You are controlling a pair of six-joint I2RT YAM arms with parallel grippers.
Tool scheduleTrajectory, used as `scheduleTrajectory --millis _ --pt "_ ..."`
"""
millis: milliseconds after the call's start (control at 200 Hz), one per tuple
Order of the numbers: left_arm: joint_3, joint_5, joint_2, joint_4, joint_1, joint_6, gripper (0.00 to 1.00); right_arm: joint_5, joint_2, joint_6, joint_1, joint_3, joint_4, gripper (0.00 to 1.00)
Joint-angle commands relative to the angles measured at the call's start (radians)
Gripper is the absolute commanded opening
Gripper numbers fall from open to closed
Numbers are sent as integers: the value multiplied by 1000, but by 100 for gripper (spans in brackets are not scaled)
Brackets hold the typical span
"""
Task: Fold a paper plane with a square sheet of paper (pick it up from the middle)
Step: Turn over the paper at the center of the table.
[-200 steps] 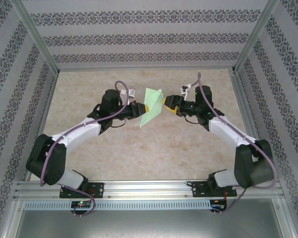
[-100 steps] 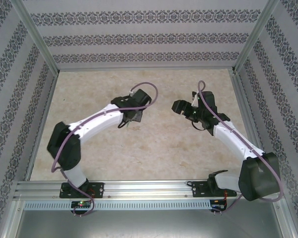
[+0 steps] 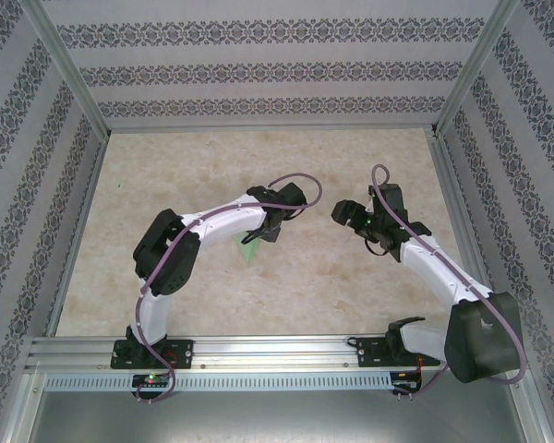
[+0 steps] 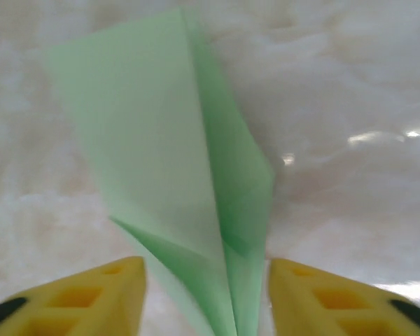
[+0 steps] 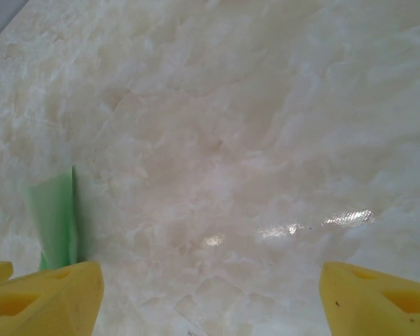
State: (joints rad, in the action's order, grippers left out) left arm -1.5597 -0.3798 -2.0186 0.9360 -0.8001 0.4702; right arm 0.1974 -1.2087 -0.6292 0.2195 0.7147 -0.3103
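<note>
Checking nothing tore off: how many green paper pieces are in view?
1: the paper plane, between the parted fingers of the left gripper, near the middle of the table. A hidden scrap cannot be ruled out.

Pale marbled tabletop (image 3: 351, 286) catching soft glare, patterned wallpaper panels (image 3: 258, 69) standing round three sides, aluminium posts (image 3: 67, 69) rising at the back corners, metal rail (image 3: 277, 349) running along the near edge.

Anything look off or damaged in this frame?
Nothing spilled or torn. The slim pale green paper plane sits between the parted yellow fingers of the left gripper, over the marbled table. Its halves look uneven: one flap is much broader than the other, possibly just tilt.
</note>
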Motion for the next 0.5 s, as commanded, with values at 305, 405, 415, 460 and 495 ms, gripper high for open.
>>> scheduleTrajectory --millis 305,405,415,460,495 --pt "316 412 356 -355 260 78 85 -59 -157 -84 290 103 69 61" --pt "434 437 432 -416 355 103 90 -99 -280 -112 432 202 71 51" --pt "444 437 440 -421 365 106 90 -101 -292 -115 444 213 72 50" --pt "494 447 474 -449 407 121 92 -107 -345 -126 495 258 79 45" --pt "534 456 498 -468 438 130 93 -105 -391 -131 530 292 87 42"
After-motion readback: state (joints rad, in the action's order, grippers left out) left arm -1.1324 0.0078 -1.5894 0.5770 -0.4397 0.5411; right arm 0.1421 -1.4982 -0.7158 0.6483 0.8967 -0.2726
